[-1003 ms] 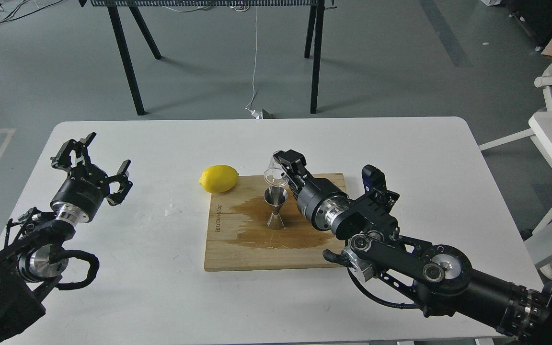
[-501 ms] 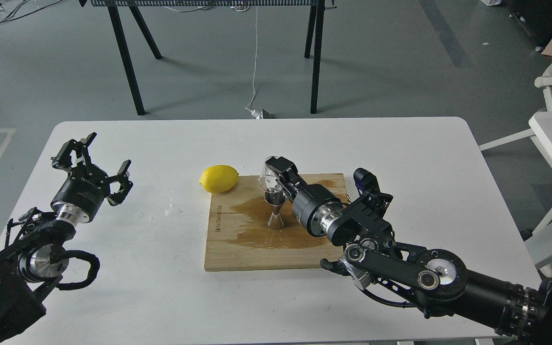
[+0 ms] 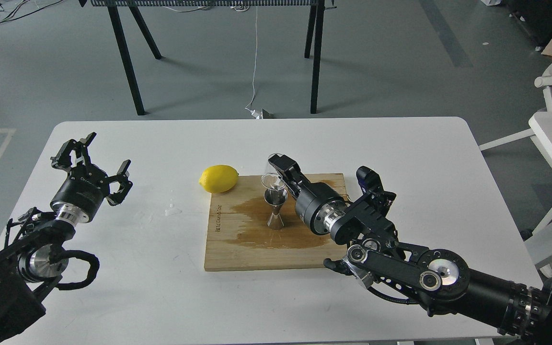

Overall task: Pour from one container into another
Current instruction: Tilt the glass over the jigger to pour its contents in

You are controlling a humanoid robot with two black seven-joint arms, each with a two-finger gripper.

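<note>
A steel hourglass jigger (image 3: 275, 209) stands upright near the middle of the wooden board (image 3: 237, 249). Directly above its mouth my right gripper (image 3: 278, 175) is shut on the clear glass cup (image 3: 271, 179), which is tipped over toward the left with its rim low over the jigger. A dark wet patch spreads on the board around the jigger's foot. Far to the left my left gripper (image 3: 91, 160) is open and holds nothing, well away from the board.
A yellow lemon (image 3: 218, 178) lies at the board's back left corner. A small water spot (image 3: 172, 210) marks the white table (image 3: 127, 287) left of the board. Black table legs stand on the floor behind; a white stand is at the right.
The right gripper with the tilted cup is still over the jigger, almost where it was a second ago. The left arm has not moved.
</note>
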